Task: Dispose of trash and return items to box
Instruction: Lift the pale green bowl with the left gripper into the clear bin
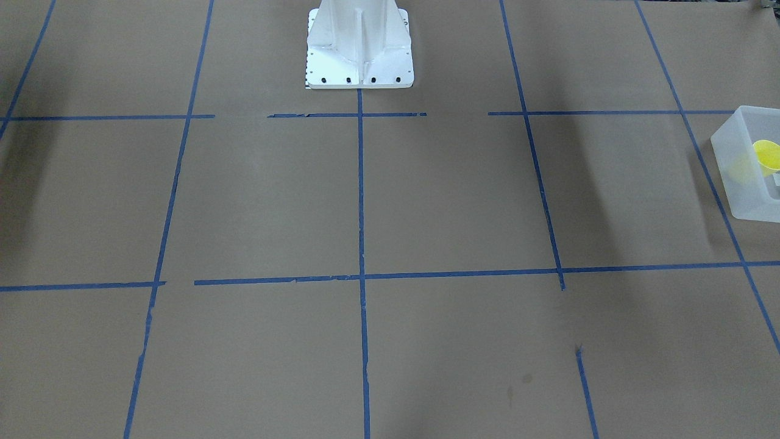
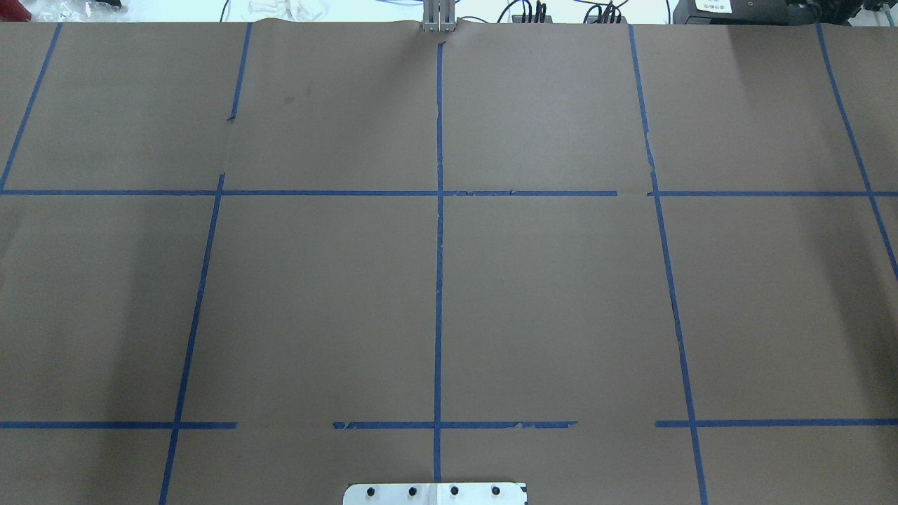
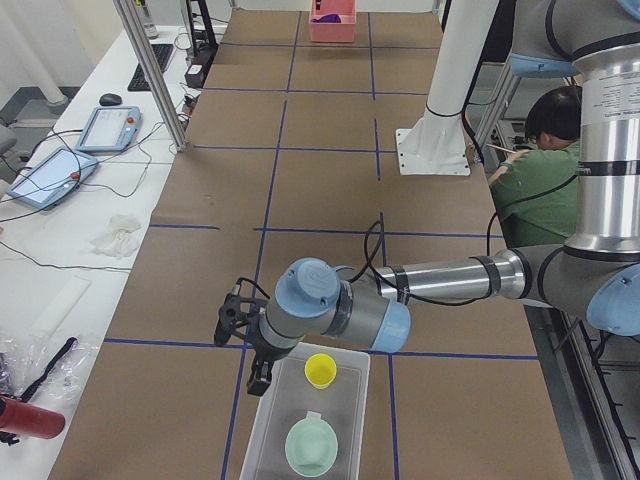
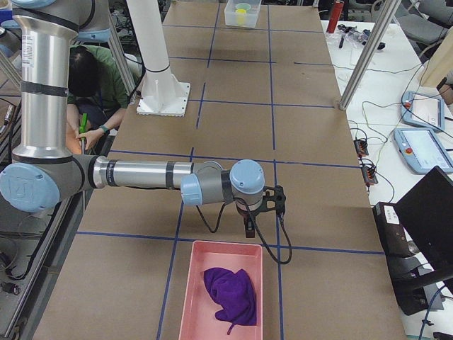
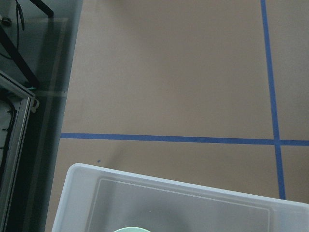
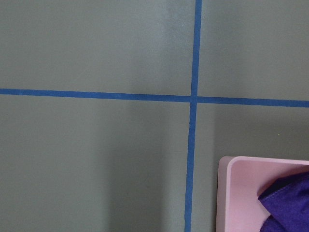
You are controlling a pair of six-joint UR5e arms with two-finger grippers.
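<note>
The box (image 3: 305, 420) is a frosted translucent bin at the table's left end. The yellow cup (image 3: 320, 370) and the pale green bowl (image 3: 311, 447) sit inside it. The box (image 1: 746, 164) and cup (image 1: 766, 153) also show at the front-facing view's right edge. My left gripper (image 3: 258, 378) hangs by the box's far corner; it is open. The left wrist view shows the box rim (image 5: 183, 191) and a sliver of the bowl (image 5: 131, 229). My right gripper (image 4: 250, 228) hovers just beyond a pink tray (image 4: 191, 297); it is open.
The pink tray holds a crumpled purple cloth (image 4: 231, 294); its corner shows in the right wrist view (image 6: 241, 193). The white robot base (image 1: 359, 49) stands at mid-table. A seated person (image 3: 535, 165) is behind the robot. Tablets and cables lie on the side bench (image 3: 60, 175).
</note>
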